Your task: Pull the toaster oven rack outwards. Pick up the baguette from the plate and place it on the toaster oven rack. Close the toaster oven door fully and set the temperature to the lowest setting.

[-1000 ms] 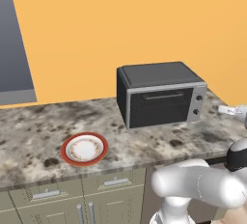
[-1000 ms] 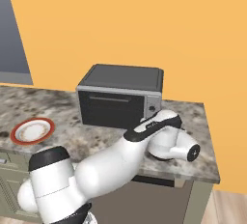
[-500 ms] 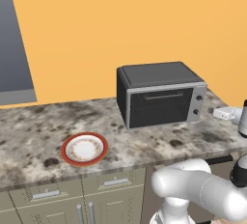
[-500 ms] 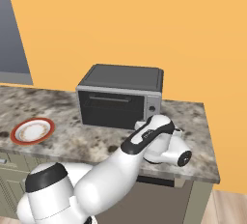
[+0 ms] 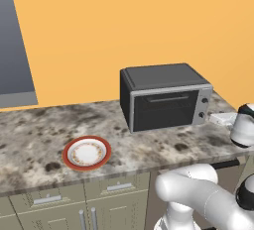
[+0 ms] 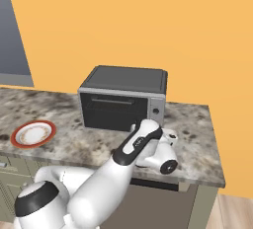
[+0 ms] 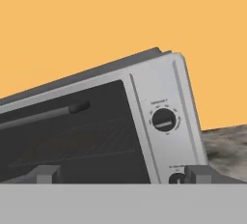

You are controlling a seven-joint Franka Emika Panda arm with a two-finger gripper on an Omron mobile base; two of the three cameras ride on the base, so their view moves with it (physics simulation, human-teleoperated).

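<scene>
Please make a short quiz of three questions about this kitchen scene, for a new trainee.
1. True or false: the toaster oven door is shut.
2. What lies on the plate? A) a baguette B) nothing C) a fork
3. How do the jaws of the gripper stand, and what do they face?

Key:
1. True.
2. B.
3. Open, holding nothing; they face the toaster oven, near the lower knob of its control strip.

A speckled stone counter point(image 5: 34, 130) tops grey-green cabinet drawers point(image 5: 44, 200) against an orange wall point(image 5: 124, 21)
</scene>
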